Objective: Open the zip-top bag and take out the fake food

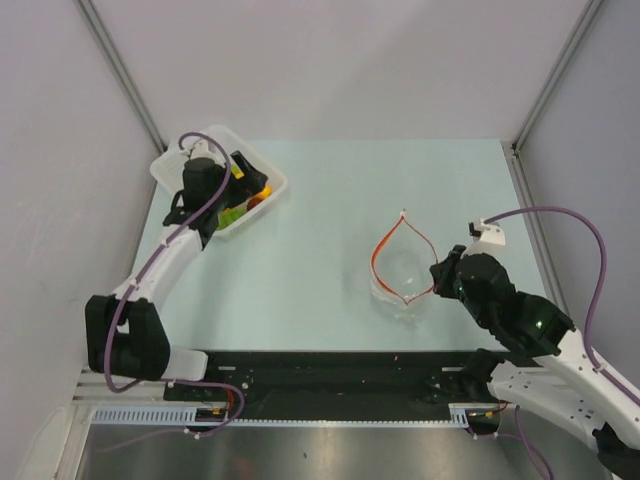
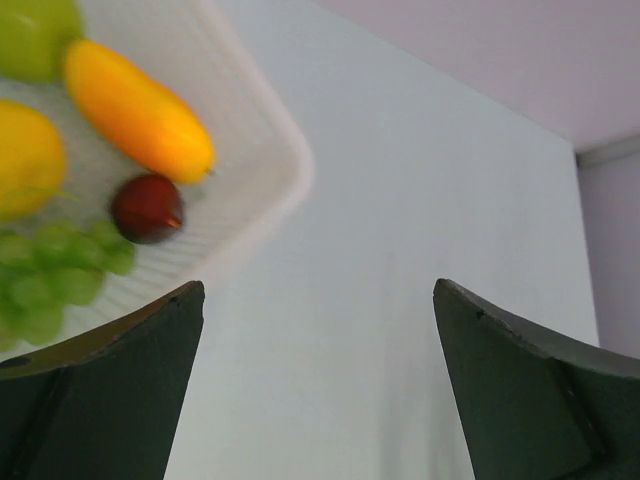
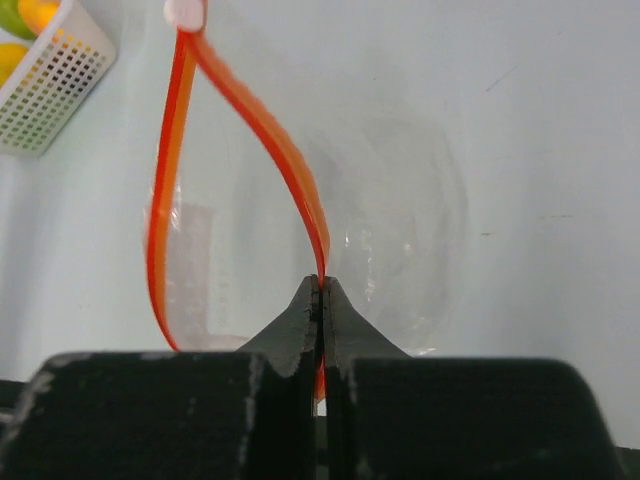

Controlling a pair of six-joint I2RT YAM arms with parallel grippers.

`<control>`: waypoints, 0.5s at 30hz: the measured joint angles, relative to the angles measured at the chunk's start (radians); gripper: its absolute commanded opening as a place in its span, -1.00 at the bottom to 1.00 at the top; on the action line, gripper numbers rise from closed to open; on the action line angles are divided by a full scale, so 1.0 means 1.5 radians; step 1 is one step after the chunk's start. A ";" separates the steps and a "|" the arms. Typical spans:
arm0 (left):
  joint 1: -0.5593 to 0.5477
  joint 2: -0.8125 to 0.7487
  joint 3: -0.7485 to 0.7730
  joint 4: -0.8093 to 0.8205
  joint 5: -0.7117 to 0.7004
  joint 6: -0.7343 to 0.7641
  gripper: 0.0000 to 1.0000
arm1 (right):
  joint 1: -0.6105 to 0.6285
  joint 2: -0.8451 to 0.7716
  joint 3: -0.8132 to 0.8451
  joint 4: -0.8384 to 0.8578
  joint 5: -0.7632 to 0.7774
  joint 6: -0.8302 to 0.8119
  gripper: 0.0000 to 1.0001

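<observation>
The clear zip-top bag [image 1: 400,272] lies right of the table's centre with its mouth spread wide; its red-orange zip strip [image 1: 383,248] forms a loop. No food shows inside it. My right gripper [image 1: 437,283] is shut on the right side of the strip [image 3: 262,130], seen close in the right wrist view [image 3: 322,285]. The fake food [image 1: 250,200] lies in the white basket: a green pear [image 2: 35,35], an orange piece [image 2: 140,110], a yellow fruit [image 2: 25,160], a dark round piece [image 2: 147,207] and green grapes [image 2: 50,280]. My left gripper [image 2: 318,290] is open and empty above the basket's edge.
The white slotted basket [image 1: 168,172] stands at the table's far left corner; its rim [image 2: 285,160] shows in the left wrist view, and it also shows in the right wrist view [image 3: 50,95]. A white slider tab [image 3: 185,12] sits at the strip's far end. Grey walls enclose the table.
</observation>
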 measured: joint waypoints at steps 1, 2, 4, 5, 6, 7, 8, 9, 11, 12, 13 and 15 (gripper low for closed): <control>-0.019 -0.020 -0.017 0.007 0.011 -0.005 0.99 | -0.002 0.004 0.011 -0.007 0.007 0.000 -0.98; -0.037 -0.035 -0.032 0.014 0.018 -0.008 0.99 | -0.006 0.008 0.025 -0.017 0.015 -0.001 -0.97; -0.091 -0.073 -0.064 0.026 0.030 -0.014 0.99 | -0.013 0.015 0.053 -0.034 0.030 -0.005 -0.95; -0.121 -0.088 -0.074 0.030 0.033 -0.017 0.99 | -0.015 0.018 0.065 -0.039 0.038 -0.009 -0.95; -0.152 -0.104 -0.082 0.032 0.033 -0.018 0.99 | -0.017 0.019 0.069 -0.041 0.041 -0.012 -0.92; -0.182 -0.120 -0.090 0.036 0.034 -0.019 0.99 | -0.021 0.023 0.075 -0.043 0.046 -0.019 -0.89; -0.216 -0.137 -0.100 0.042 0.033 -0.021 0.99 | -0.025 0.028 0.079 -0.043 0.048 -0.026 -0.85; -0.238 -0.152 -0.107 0.044 0.035 -0.023 0.99 | -0.028 0.034 0.081 -0.040 0.048 -0.034 -0.75; -0.289 -0.188 -0.129 0.056 0.033 -0.025 0.99 | -0.042 0.060 0.080 -0.021 0.043 -0.055 -0.52; -0.311 -0.206 -0.142 0.062 0.032 -0.028 0.99 | -0.049 0.078 0.080 -0.008 0.036 -0.063 -0.43; -0.332 -0.224 -0.155 0.067 0.032 -0.030 0.99 | -0.054 0.095 0.078 0.005 0.029 -0.069 -0.36; -0.370 -0.255 -0.181 0.070 0.030 -0.035 0.98 | -0.075 0.144 0.071 0.045 0.004 -0.090 -0.18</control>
